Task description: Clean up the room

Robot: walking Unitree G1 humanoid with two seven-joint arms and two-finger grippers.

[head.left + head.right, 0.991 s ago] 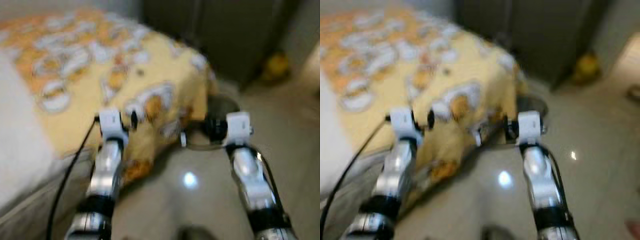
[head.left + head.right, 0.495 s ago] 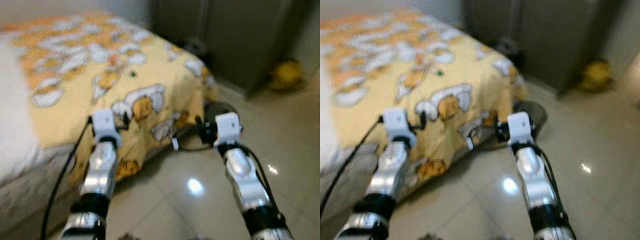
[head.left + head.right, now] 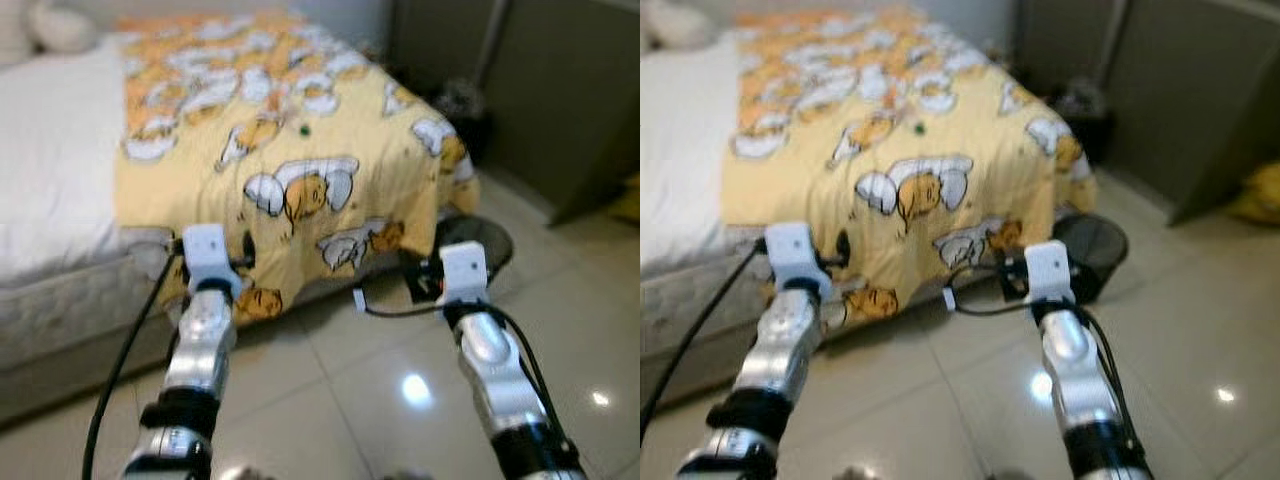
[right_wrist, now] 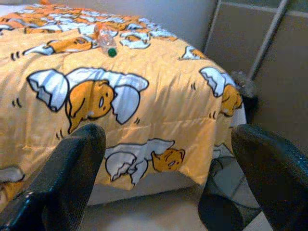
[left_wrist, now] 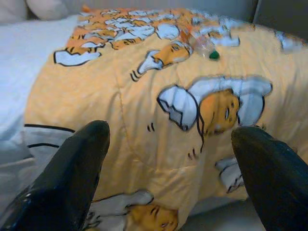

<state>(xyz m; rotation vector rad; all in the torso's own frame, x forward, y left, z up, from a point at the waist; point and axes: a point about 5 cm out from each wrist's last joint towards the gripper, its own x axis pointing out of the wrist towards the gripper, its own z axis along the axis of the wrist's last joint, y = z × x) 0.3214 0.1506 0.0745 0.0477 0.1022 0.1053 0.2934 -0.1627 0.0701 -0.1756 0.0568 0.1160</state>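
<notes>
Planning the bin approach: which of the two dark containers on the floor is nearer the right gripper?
The black mesh bin by the bed's foot corner, just beyond the right gripper. The other dark bin stands farther back against the wardrobe.

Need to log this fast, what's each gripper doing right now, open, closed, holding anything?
Left gripper: open, holding nothing, facing the yellow blanket.
Right gripper: open, holding nothing, also facing the blanket.
</notes>
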